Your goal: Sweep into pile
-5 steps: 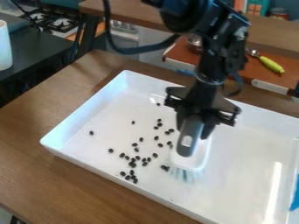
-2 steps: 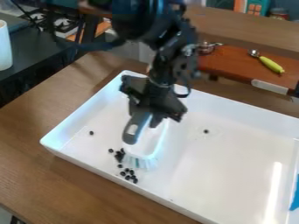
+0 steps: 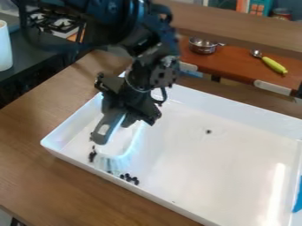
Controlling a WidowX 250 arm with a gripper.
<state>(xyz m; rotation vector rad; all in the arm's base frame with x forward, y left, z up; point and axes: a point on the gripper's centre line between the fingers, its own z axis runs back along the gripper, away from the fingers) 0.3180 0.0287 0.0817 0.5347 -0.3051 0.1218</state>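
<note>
- Two main groups of dark beans (image 3: pixel 129 178) now flank the brush (image 3: pixel 119 148); a second ago you had them more scattered.
- Your gripper (image 3: pixel 122 114), clamped on the brush, has shifted across the tray (image 3: pixel 177 163).
- One stray bean (image 3: pixel 208 131) lies well apart from the brush. Pile judged incomplete; you should merge everything.
</note>
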